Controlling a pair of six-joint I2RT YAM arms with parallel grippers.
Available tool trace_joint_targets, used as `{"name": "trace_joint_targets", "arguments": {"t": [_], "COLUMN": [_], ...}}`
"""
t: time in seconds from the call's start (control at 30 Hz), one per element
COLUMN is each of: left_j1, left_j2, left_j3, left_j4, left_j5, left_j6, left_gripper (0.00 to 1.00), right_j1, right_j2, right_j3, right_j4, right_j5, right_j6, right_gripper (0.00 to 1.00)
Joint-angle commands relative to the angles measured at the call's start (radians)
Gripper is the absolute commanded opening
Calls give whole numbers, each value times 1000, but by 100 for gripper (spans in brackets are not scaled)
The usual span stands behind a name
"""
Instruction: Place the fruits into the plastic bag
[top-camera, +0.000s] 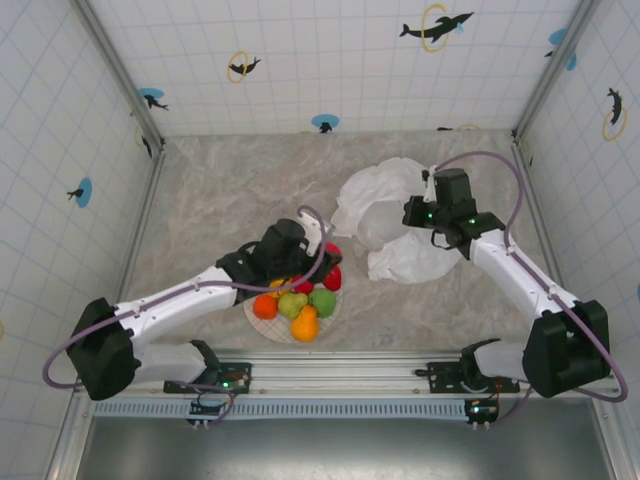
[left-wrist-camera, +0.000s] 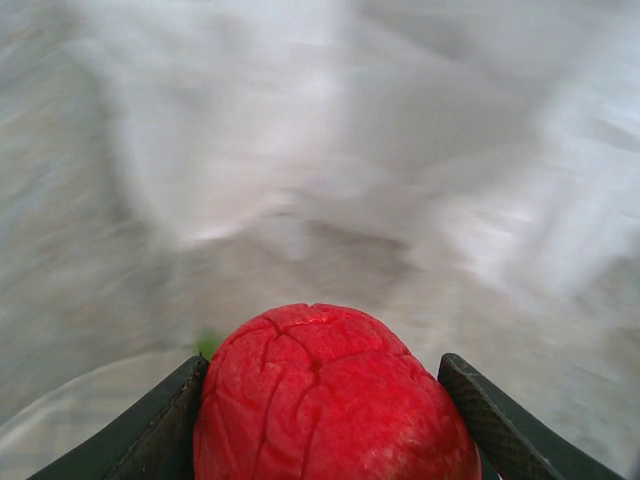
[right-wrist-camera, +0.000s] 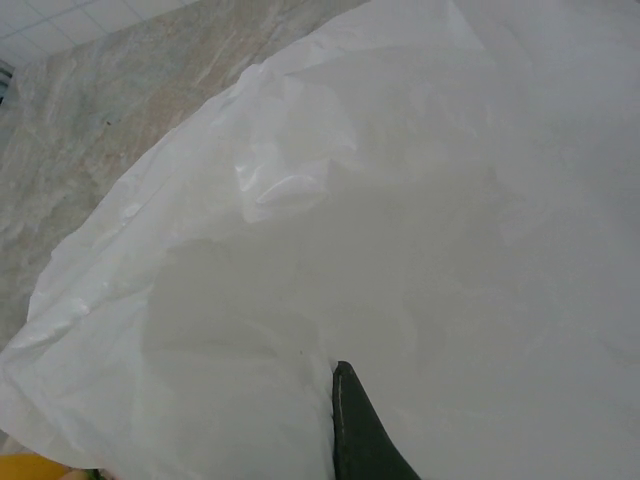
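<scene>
My left gripper (left-wrist-camera: 325, 410) is shut on a red fruit (left-wrist-camera: 330, 385) with a creased skin, one dark finger (left-wrist-camera: 150, 435) on each side of it. From above, that gripper (top-camera: 326, 252) hangs at the far right rim of the plate (top-camera: 274, 329), with red fruit (top-camera: 333, 249) at its tip. An orange (top-camera: 265, 306), a green pear (top-camera: 292, 303), a green apple (top-camera: 322, 301) and a yellow pear (top-camera: 304, 326) lie on the plate. The white plastic bag (top-camera: 385, 215) lies crumpled to the right. My right gripper (top-camera: 414, 214) is shut on its film (right-wrist-camera: 330, 250).
Tiled walls enclose the marble table (top-camera: 220, 190) on three sides. The arm bases stand on a rail (top-camera: 340, 378) at the near edge. Bare table lies left of and behind the plate.
</scene>
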Motion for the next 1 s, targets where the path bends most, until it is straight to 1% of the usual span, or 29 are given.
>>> {"name": "trace_joint_targets", "arguments": {"t": [0.0,0.1,0.13,0.2,0.33,0.4,0.47,0.5,0.57,0.63,0.77,0.83,0.97], "left_j1": [-63,-85,-83,-82,-81,-72,-69,-70,-70,-73,-74,-73,-73], "left_j2": [75,181,216,285,375,403,420,427,432,432,434,442,469], "left_j3": [59,146,166,258,322,335,332,329,317,300,284,285,282], "left_j4": [62,67,65,43,72,92,138,163,243,322,439,470,496], "left_j5": [93,48,2,-76,-201,-222,-211,-202,-178,-175,-185,-178,-192], "left_j6": [127,155,160,182,237,249,257,262,255,251,248,254,270], "left_gripper": [39,38,38,37,37,37,37,37,37,38,39,40,41], "right_j1": [-9,-9,-9,-9,-11,-10,-15,-19,-36,-39,-45,-52,-78], "right_j2": [22,40,42,40,24,14,-2,-8,-22,-29,-64,-80,-119], "right_j3": [69,102,111,126,147,153,140,126,84,68,23,-5,-61], "right_j4": [-40,-87,-107,-152,-256,-295,-286,-260,-165,-109,28,91,224], "right_j5": [-56,-85,-93,-105,-128,-129,-161,-201,-355,-425,-511,-557,-611], "right_j6": [-8,-30,-45,-92,-216,-268,-269,-249,-166,-87,81,171,348], "right_gripper": [0,0,0,0,0,0,0,0,0,0,0,0,0]}}
